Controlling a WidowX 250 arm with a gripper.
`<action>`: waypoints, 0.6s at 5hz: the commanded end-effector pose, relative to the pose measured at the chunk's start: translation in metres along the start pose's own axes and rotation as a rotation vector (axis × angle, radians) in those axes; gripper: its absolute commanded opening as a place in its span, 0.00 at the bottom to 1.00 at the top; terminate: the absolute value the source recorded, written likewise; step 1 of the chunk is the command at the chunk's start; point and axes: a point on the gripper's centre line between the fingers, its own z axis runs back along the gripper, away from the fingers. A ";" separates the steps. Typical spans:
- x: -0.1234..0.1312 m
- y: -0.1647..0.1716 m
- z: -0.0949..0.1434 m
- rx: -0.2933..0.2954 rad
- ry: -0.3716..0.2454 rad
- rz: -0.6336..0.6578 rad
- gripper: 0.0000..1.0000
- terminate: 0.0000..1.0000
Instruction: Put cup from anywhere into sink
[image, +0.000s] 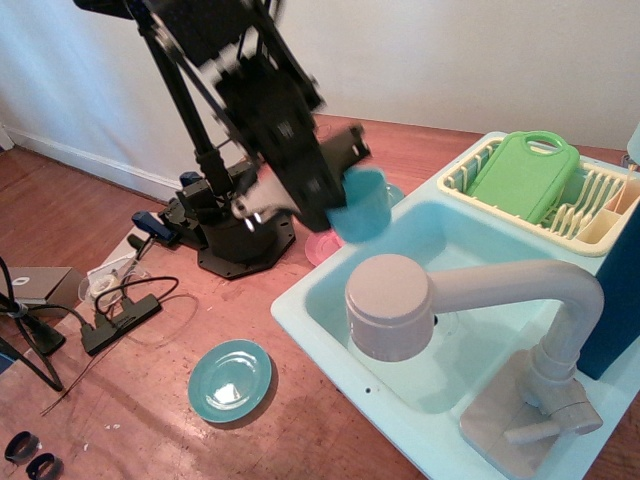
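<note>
The small teal-blue cup (362, 205) is held in the air by my gripper (340, 195), which is shut on it. The cup hangs upright over the far left rim of the pale aqua sink (330, 318), above the pink plate (318, 247). The black arm is blurred with motion and reaches in from the upper left. The sink's deep basin lies just right of the cup, with the big grey-beige faucet (440, 300) over its front part.
A teal plate (229, 379) lies on the wooden tabletop left of the sink. A second teal plate is mostly hidden behind the cup. A cream dish rack (590, 215) with a green cutting board (523, 172) sits at the sink's back right. The arm's black base (235, 235) and cables (110, 305) lie at left.
</note>
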 end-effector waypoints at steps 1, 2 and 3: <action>0.024 -0.001 -0.028 -0.054 -0.047 -0.012 0.00 0.00; 0.032 -0.002 -0.040 -0.075 -0.058 -0.013 0.00 0.00; 0.033 0.000 -0.044 -0.103 -0.051 0.013 1.00 0.00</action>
